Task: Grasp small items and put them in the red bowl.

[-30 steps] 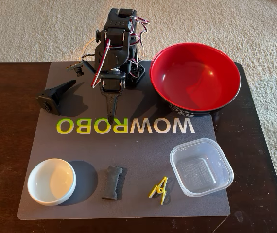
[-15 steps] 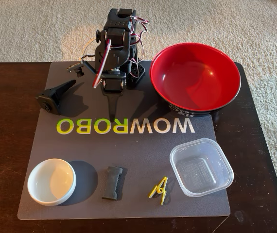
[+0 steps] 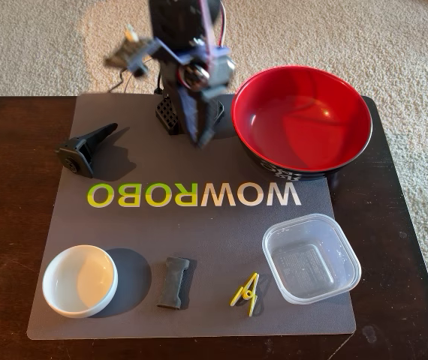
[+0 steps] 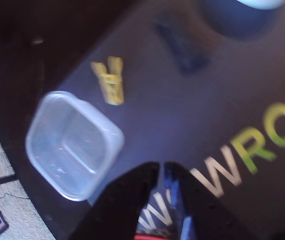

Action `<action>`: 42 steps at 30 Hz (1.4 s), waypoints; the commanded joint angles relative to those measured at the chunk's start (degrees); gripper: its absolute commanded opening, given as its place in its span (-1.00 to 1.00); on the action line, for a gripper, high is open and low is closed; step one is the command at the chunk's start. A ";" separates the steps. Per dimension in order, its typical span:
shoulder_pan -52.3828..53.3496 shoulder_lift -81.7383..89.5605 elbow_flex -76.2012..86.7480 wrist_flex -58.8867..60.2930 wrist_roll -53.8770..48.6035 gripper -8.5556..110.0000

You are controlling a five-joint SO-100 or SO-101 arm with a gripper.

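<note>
1. Fingers [image 4: 161, 172] pressed nearly together, only a thin slit between them, nothing held; my gripper [image 3: 199, 139] hangs above the mat's [image 3: 199, 232] far edge, just left of the red bowl [image 3: 302, 120] in the fixed view
2. Wrist view: clear container [image 4: 72, 142] lies nearest, ahead and left of the tips; yellow clip [image 4: 110, 80] beyond it, long axis pointing away from me
3. Bowl empty; white dish [image 3: 79, 281], ribbed piece [image 3: 173, 282] and black wedge [image 3: 85, 147] lie well apart on the flat mat, so there is room to reach
</note>
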 commanded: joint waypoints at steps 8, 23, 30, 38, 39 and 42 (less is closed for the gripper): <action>-7.82 -33.66 -17.31 -0.97 2.99 -0.40; -13.18 -60.82 -17.67 -13.18 15.03 -0.29; -15.64 -66.01 -17.14 -14.15 11.25 -0.68; -10.81 -61.35 -17.05 -13.71 7.38 -0.85; -10.11 -59.50 -17.14 -13.62 6.50 -0.85; -8.44 -51.50 -16.26 -13.54 3.78 -0.85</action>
